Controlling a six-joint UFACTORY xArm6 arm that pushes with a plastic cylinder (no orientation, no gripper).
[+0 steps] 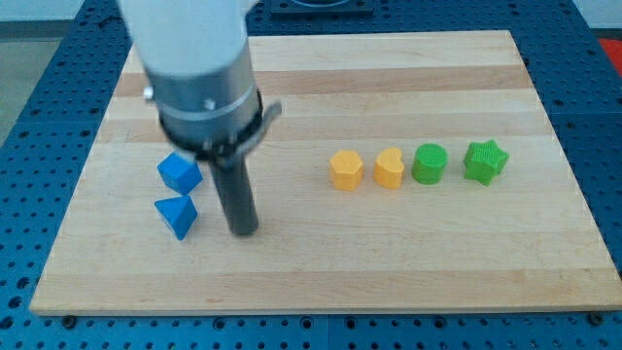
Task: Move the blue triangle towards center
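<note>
Six blocks are in view on the wooden board [321, 272], and none of them has reached the middle yet. Nearest the view's bottom is the blue triangle [177, 215], low on the view's left side, well apart from the board's centre. Just to its right stands the rod, and the robot's tip [244, 231] rests on the board close beside the triangle, a narrow gap showing between them, so contact cannot be claimed. The arm carries no claw at all, only this plain rod, so there is nothing to release or clench and nothing is being grasped.

Slightly farther up, the blue cube [179, 173] lies just above the triangle, near it and partly under the arm's grey housing. Farther along toward the view's right runs a row of four: the yellow hexagon [345, 169], the yellow heart [389, 168], the green cylinder [430, 163] and the green star [485, 161], each just beside the next.

By this reading the task is barely begun. The tip stands on the centre side of the triangle, which seems the wrong side for a push; it would likely have to pass round to the triangle's left before shoving it rightward and a little upward, short of the yellow hexagon.
</note>
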